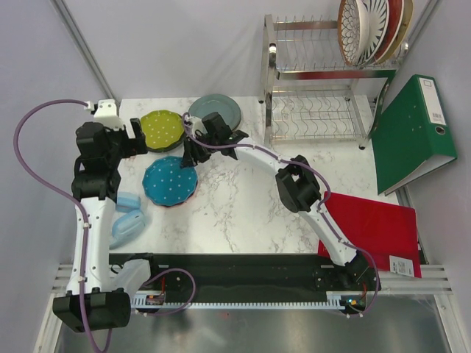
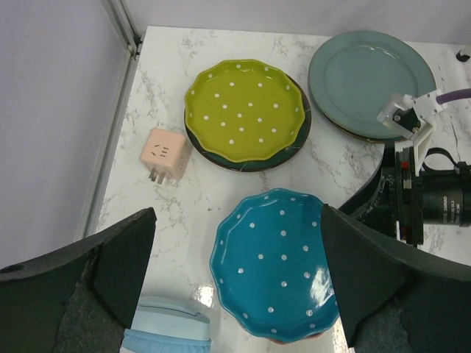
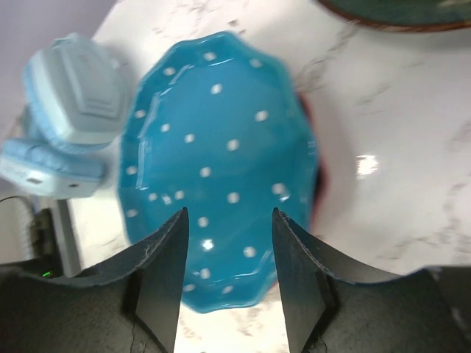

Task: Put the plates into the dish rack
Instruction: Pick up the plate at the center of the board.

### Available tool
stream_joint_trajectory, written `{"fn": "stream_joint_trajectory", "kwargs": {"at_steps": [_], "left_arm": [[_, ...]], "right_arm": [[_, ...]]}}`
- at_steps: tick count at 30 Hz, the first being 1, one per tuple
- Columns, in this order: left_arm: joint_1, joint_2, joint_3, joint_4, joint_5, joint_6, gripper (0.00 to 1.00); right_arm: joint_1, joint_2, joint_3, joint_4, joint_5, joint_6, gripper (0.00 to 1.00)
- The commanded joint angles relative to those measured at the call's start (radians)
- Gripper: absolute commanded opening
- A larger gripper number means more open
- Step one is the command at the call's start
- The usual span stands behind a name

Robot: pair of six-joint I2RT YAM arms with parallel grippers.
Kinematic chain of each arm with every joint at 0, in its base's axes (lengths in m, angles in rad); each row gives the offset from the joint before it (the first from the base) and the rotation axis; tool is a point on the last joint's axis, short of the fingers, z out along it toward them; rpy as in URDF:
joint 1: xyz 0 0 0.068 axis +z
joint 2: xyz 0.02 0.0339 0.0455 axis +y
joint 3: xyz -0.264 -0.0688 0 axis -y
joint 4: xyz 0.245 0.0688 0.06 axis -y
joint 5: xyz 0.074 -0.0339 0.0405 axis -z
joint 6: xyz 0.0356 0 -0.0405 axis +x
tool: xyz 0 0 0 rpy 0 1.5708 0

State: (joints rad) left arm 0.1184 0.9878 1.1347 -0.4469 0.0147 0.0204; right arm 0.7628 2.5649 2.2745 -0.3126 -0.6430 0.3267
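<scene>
Nearest the lens, top view: arm bases (image 1: 92,309) at the counter (image 1: 243,198) edge. The teal dotted plate (image 1: 169,182) lies flat, face up, at left-centre, with the lime plate (image 1: 162,130) and grey-blue plate (image 1: 215,110) flat beyond it. The dish rack (image 1: 316,95) stands far right, long axis left to right, with striped plates (image 1: 366,29) on edge in its upper tier.

Left wrist view: left fingers (image 2: 110,265) spread fully, empty, above the teal plate.

Right wrist view: right fingers (image 3: 165,272) half open, holding nothing, over that plate's rim.

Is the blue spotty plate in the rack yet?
Not yet. The teal plate lies flat on the table, away from the dish rack.
</scene>
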Motion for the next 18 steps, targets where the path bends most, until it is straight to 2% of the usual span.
{"fn": "stream_joint_trajectory", "kwargs": {"at_steps": [1,18], "left_arm": [[0.006,0.003,-0.010,0.002,0.054,-0.043,1.00],[0.004,0.011,-0.042,0.004,0.097,-0.053,1.00]], "right_arm": [[0.000,-0.074,0.014,0.037,0.172,-0.138,0.56],[0.003,-0.003,0.013,-0.037,0.181,-0.164,0.51]]}}
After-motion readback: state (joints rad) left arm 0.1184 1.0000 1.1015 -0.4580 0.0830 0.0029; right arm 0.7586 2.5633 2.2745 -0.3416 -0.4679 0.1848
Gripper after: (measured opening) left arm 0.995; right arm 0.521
